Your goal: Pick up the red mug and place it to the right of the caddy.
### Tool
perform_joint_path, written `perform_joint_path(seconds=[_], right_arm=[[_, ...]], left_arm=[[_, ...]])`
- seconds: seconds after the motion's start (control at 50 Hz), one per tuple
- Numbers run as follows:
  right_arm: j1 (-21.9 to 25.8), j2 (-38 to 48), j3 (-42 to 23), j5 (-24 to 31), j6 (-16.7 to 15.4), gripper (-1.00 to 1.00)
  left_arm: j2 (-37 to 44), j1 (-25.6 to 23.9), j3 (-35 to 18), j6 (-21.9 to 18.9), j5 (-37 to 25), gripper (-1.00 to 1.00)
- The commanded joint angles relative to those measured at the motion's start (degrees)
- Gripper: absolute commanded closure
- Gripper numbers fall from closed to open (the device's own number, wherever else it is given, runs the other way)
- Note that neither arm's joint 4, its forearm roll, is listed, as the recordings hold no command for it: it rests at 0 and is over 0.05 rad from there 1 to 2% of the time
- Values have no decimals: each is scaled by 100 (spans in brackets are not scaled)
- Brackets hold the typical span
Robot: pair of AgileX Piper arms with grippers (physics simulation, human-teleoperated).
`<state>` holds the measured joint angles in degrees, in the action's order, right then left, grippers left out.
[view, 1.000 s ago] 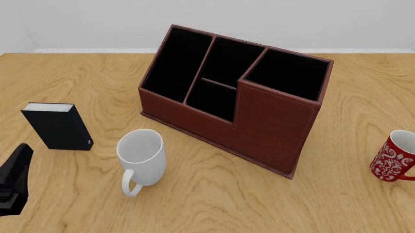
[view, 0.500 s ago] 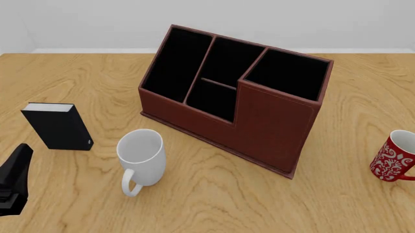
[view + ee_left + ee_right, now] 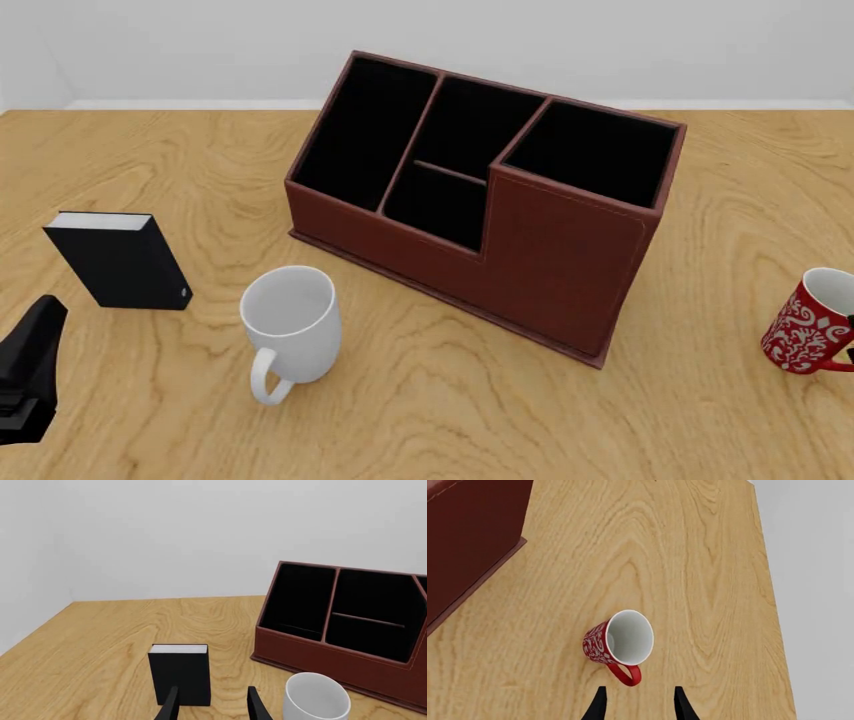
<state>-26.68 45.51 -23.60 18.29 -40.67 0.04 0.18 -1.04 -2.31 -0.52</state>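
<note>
"What can't you see?"
"My front view cuts off the red mug (image 3: 810,335) at the edge. My left gripper (image 3: 27,372) is half out too."
"And the right one?"
"Barely a dark speck there."

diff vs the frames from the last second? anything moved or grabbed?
Almost nothing. In the front view a small dark tip now shows at the right edge, just beside the red mug; it was absent earlier and is probably the right gripper coming in, open and holding nothing. The left gripper, caddy, white mug and black box have not shifted.
</note>
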Motion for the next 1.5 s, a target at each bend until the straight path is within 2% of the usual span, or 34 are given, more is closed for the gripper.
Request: perform_joint_path(seconds=[0.02,0.34,0.46,0.8,1.22,1.34,1.5], right_arm=[[-49,286,196,-321,-2,-100],[48,638,324,-674,117,-100],[5,925,341,-962,100,-100],[-182,1868,441,-1920,5,-100],[-288,2095,561,-2149,-4,-100],[-287,1996,572,-2037,3,-100],[-370,2246,592,-2262,-51,-100]], left_arm=[[-1,-5,24,-6,26,-100],[0,-1,49,-19,50,-100],[17,-1,-74,-23,-58,-100],[0,-3,-14,-23,-18,-100],[1,-17,-5,-32,-9,-100],[0,-18,24,-56,23,-100],[0,-20,25,-57,25,-100]])
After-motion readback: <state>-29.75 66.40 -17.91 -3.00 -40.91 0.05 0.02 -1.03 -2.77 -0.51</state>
